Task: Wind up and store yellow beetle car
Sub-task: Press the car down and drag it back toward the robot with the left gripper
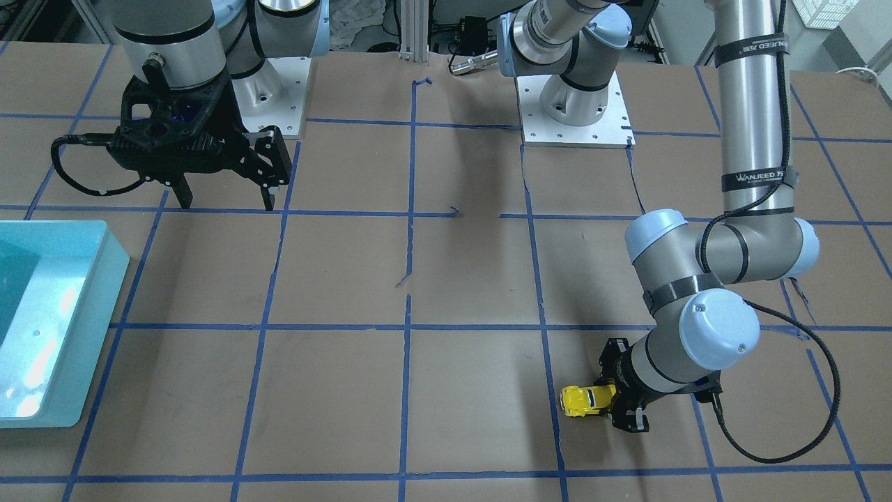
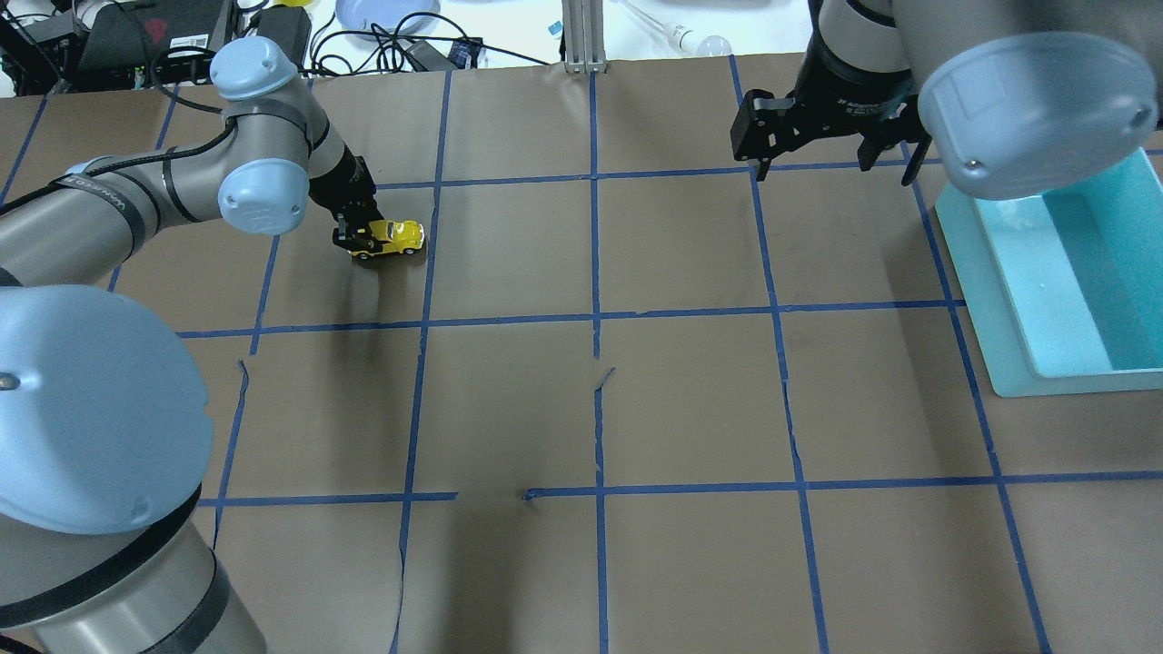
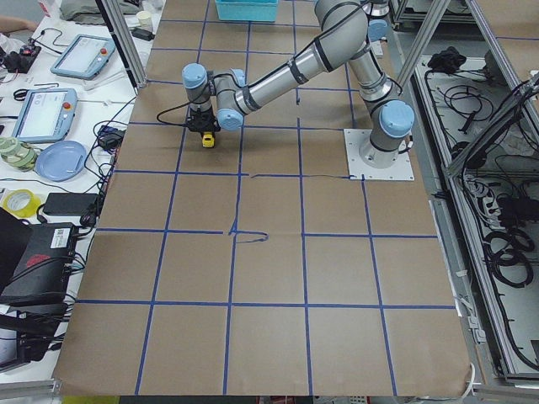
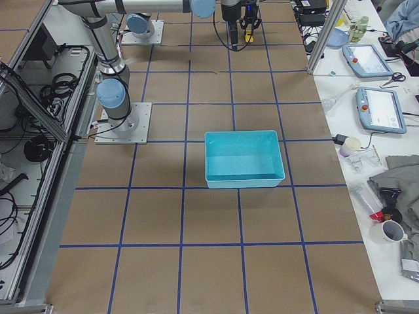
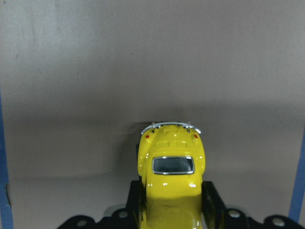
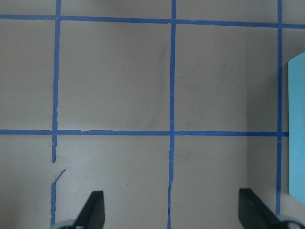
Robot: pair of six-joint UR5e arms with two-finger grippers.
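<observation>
The yellow beetle car (image 2: pixel 392 238) sits low at the table's far left. It also shows in the front view (image 1: pixel 585 400) and the left wrist view (image 5: pixel 170 179). My left gripper (image 2: pixel 359 238) is shut on the car's front half, a black finger (image 5: pixel 213 202) on each side, and the car's rear sticks out past them. My right gripper (image 2: pixel 831 163) is open and empty, hanging above the table at the far right. Its two fingertips (image 6: pixel 93 209) stand wide apart in the right wrist view.
A light blue bin (image 2: pixel 1063 291) stands at the right edge of the table, beside my right gripper. It also shows in the front view (image 1: pixel 56 314). Brown paper with a blue tape grid (image 2: pixel 595 318) covers the table.
</observation>
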